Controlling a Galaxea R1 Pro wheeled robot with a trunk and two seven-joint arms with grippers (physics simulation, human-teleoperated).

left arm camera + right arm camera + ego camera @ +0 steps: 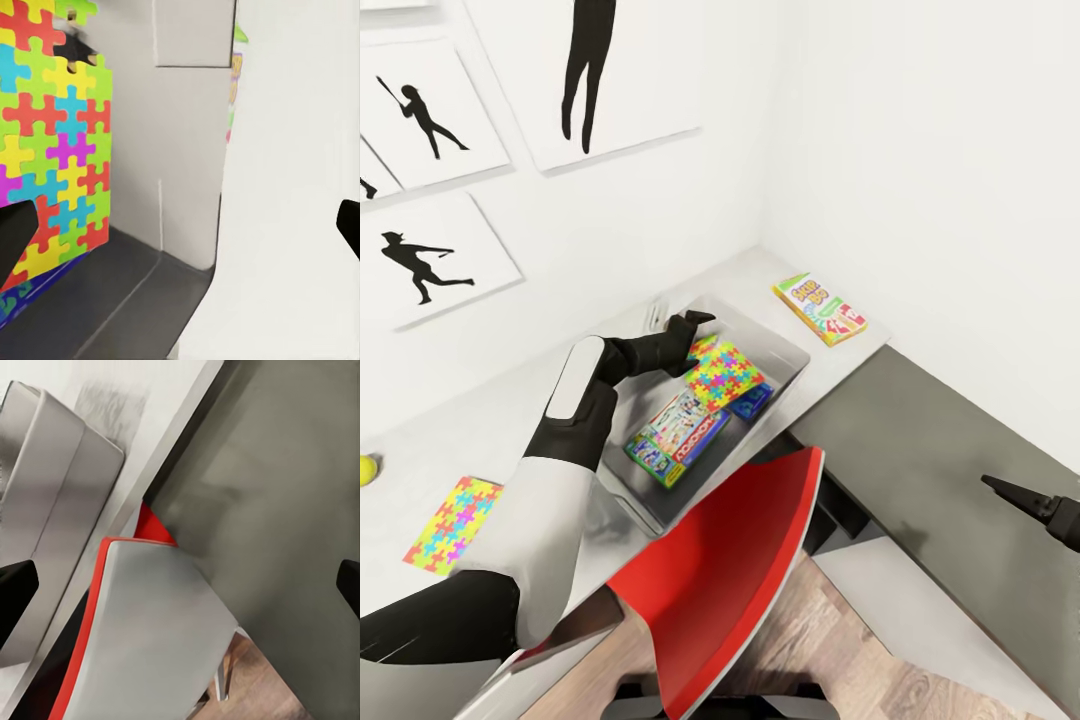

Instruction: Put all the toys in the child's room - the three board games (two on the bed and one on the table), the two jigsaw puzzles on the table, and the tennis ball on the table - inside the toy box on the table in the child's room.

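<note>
Nearest the head camera, a red chair (730, 570) stands tucked against the table (490, 425), and just beyond it lies the toy box (785, 352), roughly at the centre of that view. Inside the box I count three things: the Monopoly game (675, 440) flat on the floor of the bin, a blue game (752, 400) at about three o'clock from it, and one jigsaw puzzle (725, 372) leaning over both at about one o'clock. The left gripper (695, 322) hangs over the box's far rim beside that puzzle; in the left wrist view its fingers stand wide apart with nothing between them, the puzzle (56, 150) just to one side. So I judge half the job done. Left out on the table are the yellow-green-red game (820, 308) at two o'clock from the box, the second jigsaw puzzle (452, 525) at eight o'clock, and the tennis ball (366, 469) at nine o'clock by the frame edge. The right gripper (1010, 492) waits well apart at four o'clock over the dark desk section (920, 440), fingers spread and empty.
</note>
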